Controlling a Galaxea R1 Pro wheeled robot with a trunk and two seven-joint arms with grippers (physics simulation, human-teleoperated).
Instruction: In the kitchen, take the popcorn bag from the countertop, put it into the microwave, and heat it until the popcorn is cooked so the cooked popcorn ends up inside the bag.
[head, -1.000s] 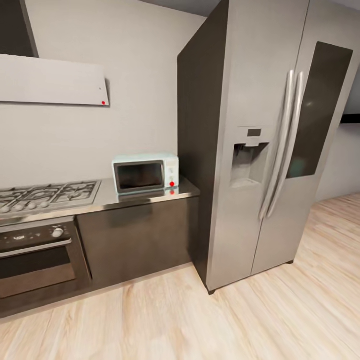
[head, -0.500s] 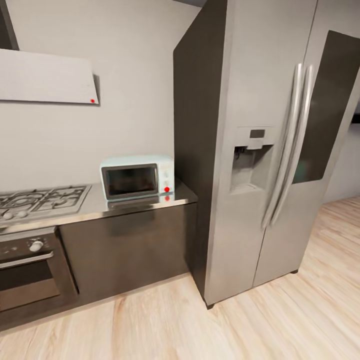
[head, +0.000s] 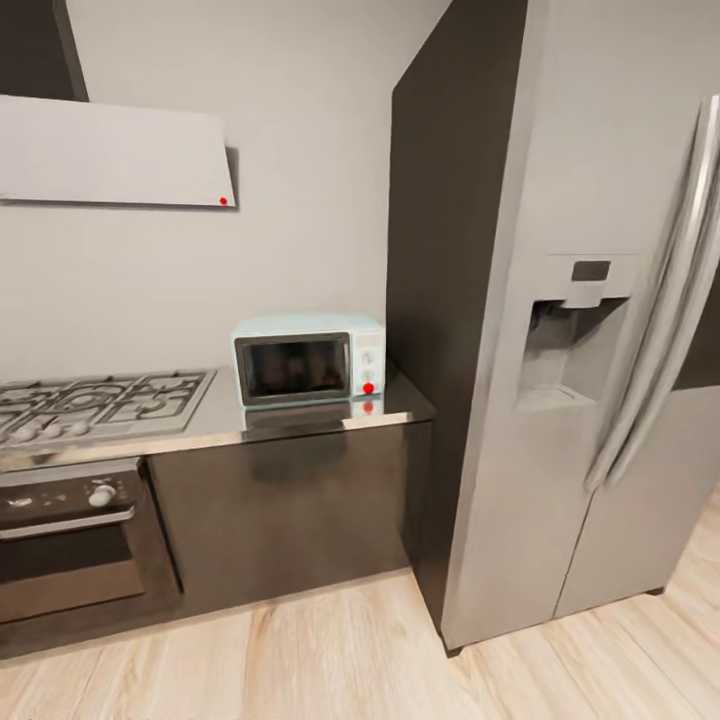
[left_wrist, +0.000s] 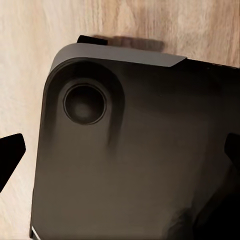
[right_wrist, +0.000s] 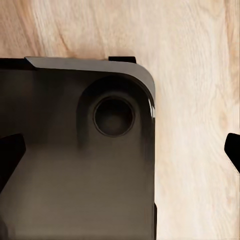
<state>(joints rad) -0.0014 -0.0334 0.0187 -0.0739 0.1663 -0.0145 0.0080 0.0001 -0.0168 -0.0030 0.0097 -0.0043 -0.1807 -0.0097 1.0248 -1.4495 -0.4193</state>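
Note:
The pale mint-blue microwave (head: 300, 368) stands with its dark glass door shut at the right end of the grey metal countertop (head: 310, 419), close against the fridge's dark side. The popcorn bag is out of view. In the left wrist view my left gripper (left_wrist: 120, 152) is open, its black fingertips (left_wrist: 10, 155) wide apart over my dark base, with nothing between them. In the right wrist view my right gripper (right_wrist: 120, 150) is open too, over the base and the wood floor.
A tall steel fridge (head: 590, 350) fills the right. A gas hob (head: 100, 400) sits left of the microwave, over a dark built-in oven (head: 70, 540). A white slanted hood (head: 110, 150) hangs above. Light wood floor (head: 330, 660) lies before the cabinets.
The whole head view has shifted: the camera has come closer to the fridge and counter, so both look larger. The microwave stays shut in place.

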